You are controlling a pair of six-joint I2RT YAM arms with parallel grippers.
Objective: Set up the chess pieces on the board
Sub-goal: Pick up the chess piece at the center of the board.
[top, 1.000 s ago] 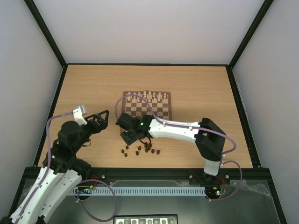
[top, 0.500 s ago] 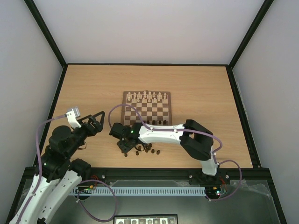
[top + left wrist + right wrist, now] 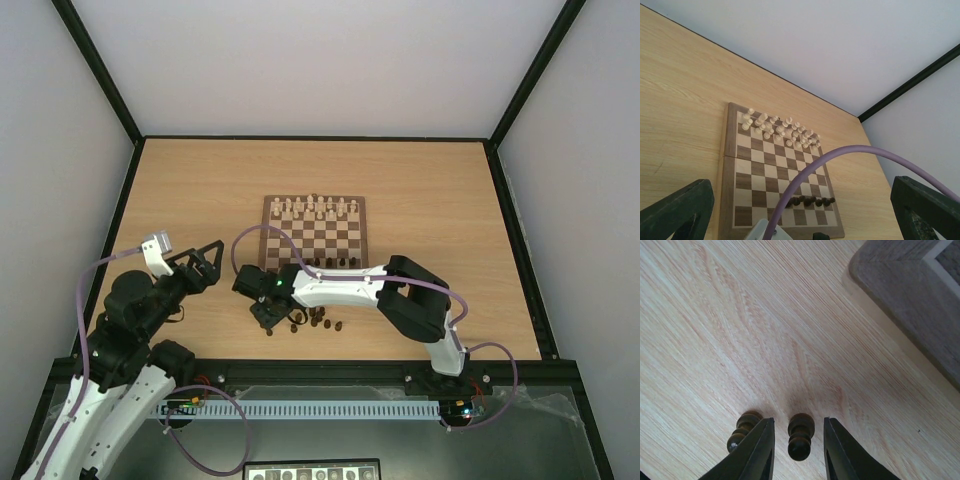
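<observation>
Chess pieces [image 3: 318, 321] of the dark brown set lie mostly in a loose scatter on the table [image 3: 180, 190], just off the near edge of the board [image 3: 340, 235]. A few stand in a short row [image 3: 810, 201] on the board's near right squares. The cream pieces [image 3: 318, 207] crowd the far ranks. The right gripper [image 3: 798, 426] is down in the scatter by the board's near left corner. Its jaws are narrow and straddle one dark piece [image 3: 800, 437] with a slim gap either side, so it is not pinched. A second piece [image 3: 743, 429] sits just outside one finger. The left gripper [image 3: 205, 256] hangs over the table left of the board, jaws spread wide, holding nothing.
</observation>
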